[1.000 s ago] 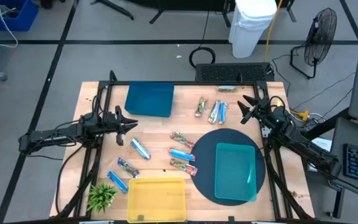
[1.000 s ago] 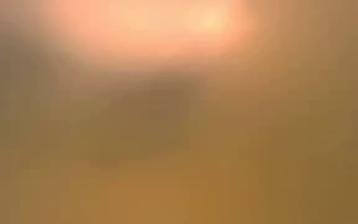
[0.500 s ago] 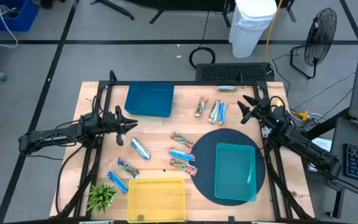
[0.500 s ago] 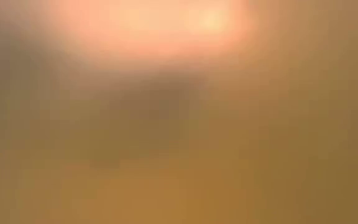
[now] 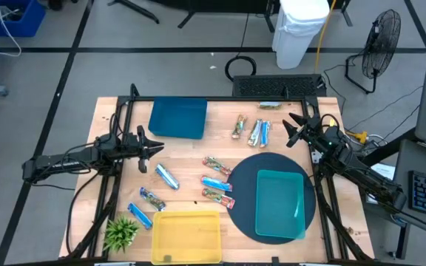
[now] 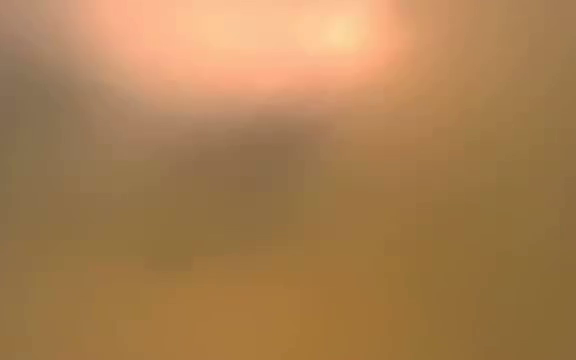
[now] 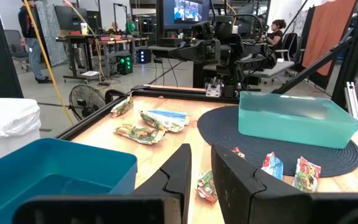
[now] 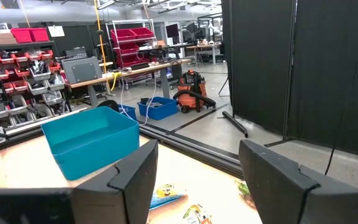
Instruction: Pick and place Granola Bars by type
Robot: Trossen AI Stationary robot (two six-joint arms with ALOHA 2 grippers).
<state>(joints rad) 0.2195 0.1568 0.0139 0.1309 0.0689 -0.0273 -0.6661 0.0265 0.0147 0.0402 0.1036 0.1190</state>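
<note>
Several granola bars lie flat on the wooden table. Four sit near the far edge, three in the middle, and three near the left side. Some wrappers are blue-silver and others multicoloured. My left gripper hovers at the table's left, just beyond the bar there, with its fingers a narrow gap apart. My right gripper hovers half open at the right, beside the far group of bars. The low view shows only an orange blur.
A blue tray stands at the far left. A teal tray sits on a dark round mat at the near right. A yellow tray is at the near edge, with a small green plant beside it. People stand beyond the table.
</note>
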